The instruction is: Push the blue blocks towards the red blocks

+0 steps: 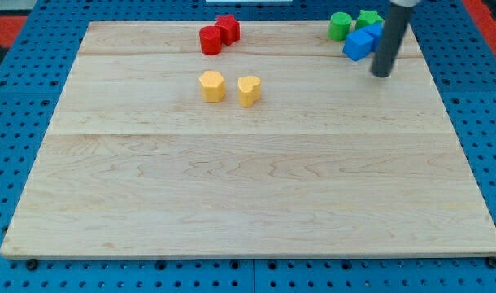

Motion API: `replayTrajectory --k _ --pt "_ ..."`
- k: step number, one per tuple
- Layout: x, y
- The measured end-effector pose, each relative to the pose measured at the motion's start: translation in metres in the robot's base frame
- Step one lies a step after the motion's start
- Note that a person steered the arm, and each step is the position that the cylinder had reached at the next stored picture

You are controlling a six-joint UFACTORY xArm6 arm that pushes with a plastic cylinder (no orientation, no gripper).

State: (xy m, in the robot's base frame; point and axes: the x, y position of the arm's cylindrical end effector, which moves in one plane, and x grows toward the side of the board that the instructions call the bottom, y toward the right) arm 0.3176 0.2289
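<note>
Two blue blocks sit at the view's top right: a blue cube (358, 44) and a second blue block (375, 32) partly hidden behind my rod. Two red blocks sit at the top centre: a red cylinder (211, 40) and a red star-shaped block (228, 28), touching each other. My tip (381, 73) rests on the board just right of and below the blue cube, close to it. The rod rises out of the view's top.
A green cylinder (340, 25) and a green star-shaped block (368, 18) sit right above the blue blocks. A yellow hexagon-like block (212, 85) and a yellow heart-shaped block (249, 89) sit below the red ones. The wooden board (248, 187) lies on a blue pegboard.
</note>
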Motion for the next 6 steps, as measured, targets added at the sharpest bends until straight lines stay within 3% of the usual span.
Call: replayTrajectory --k 1,3,5,6 --pt "-0.016 0.05" --pt "-0.092 0.04" --pt "-0.056 -0.039" --pt "-0.062 -0.013"
